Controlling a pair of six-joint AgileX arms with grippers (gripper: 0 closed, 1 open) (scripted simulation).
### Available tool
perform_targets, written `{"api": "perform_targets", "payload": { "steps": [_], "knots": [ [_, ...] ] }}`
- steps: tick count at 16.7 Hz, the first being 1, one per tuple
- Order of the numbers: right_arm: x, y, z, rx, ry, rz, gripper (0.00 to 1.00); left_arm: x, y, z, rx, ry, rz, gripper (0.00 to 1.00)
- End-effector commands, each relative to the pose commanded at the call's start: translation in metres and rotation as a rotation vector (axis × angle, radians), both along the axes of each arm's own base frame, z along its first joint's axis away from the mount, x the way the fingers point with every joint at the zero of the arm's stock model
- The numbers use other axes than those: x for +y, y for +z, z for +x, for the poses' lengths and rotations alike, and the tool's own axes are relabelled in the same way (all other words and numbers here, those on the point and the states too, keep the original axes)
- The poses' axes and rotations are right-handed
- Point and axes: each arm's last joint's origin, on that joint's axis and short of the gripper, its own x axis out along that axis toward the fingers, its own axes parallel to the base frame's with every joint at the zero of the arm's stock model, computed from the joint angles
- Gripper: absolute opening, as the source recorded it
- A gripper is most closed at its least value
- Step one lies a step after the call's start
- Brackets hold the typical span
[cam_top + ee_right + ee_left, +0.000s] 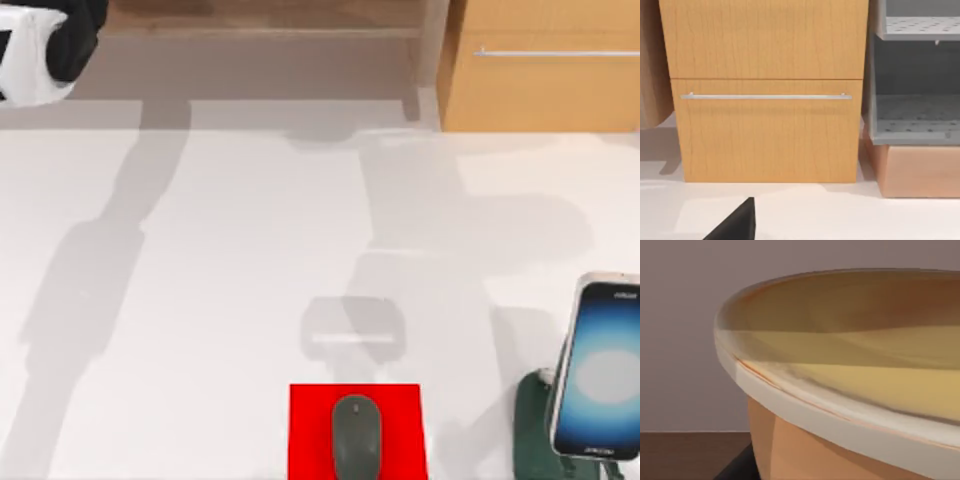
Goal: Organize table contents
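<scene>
My left hand is sitting right up against the cup (pixel 850 390); its rim and orange-tan wall are crowding the left wrist view, but I cannot tell whether my fingers are spread or pinching it. In the top view my left arm (pixel 45 45) is hanging at the far left corner, off the white surface (pixel 200 300). My right hand is facing the wooden cabinet (pixel 765 100), and its state I cannot tell either.

I am judging the tidying well along: one mouse (pixel 357 436) is lying on one red pad (pixel 310 430) at the near edge, and one smartphone (pixel 600 370) is leaning in one dark green stand (pixel 530 430) at the right. One cup is left to place.
</scene>
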Motion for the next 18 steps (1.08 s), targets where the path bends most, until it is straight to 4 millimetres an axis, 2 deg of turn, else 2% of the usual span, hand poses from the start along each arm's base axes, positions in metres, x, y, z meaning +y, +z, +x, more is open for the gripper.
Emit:
{"api": "perform_targets", "payload": {
  "steps": [2,6,8,13,18],
  "knots": [
    [0.000,0.000,0.000,0.000,0.000,0.000,1.00,-0.002,-0.001,0.001,-0.007,0.002,-0.005,0.00],
    [0.000,0.000,0.000,0.000,0.000,0.000,1.00,-0.041,0.001,-0.006,-0.014,-0.074,-0.064,0.00],
    [0.000,0.000,0.000,0.000,0.000,0.000,1.00,-0.056,-0.005,-0.010,0.007,-0.103,-0.077,0.00],
    [0.000,0.000,0.000,0.000,0.000,0.000,1.00,-0.058,-0.008,-0.010,0.016,-0.107,-0.078,0.00],
    [0.000,0.000,0.000,0.000,0.000,0.000,1.00,-0.058,-0.008,-0.010,0.016,-0.107,-0.078,0.38]
  ]
}}
